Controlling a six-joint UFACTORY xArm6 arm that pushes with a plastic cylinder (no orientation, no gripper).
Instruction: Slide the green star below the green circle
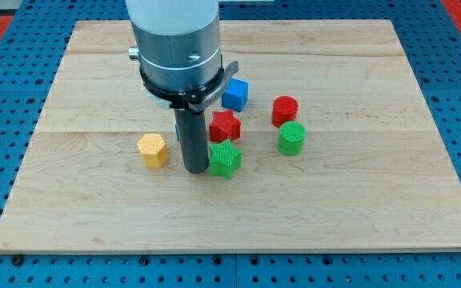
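My tip (pixel 195 170) touching green star (pixel 225 158)

- We see our arm as a broad, pale grey-white cylinder, cut off by the view's top.
- Beneath that cylinder sits a silvery metal collar, with a small dark screw hole on its face and a little lug on its left edge.
- Under the collar runs a black clamp ring with a lever jutting to the view's right.
- From it descends a straight dark rod, ending in my tip (pixel 195 170).
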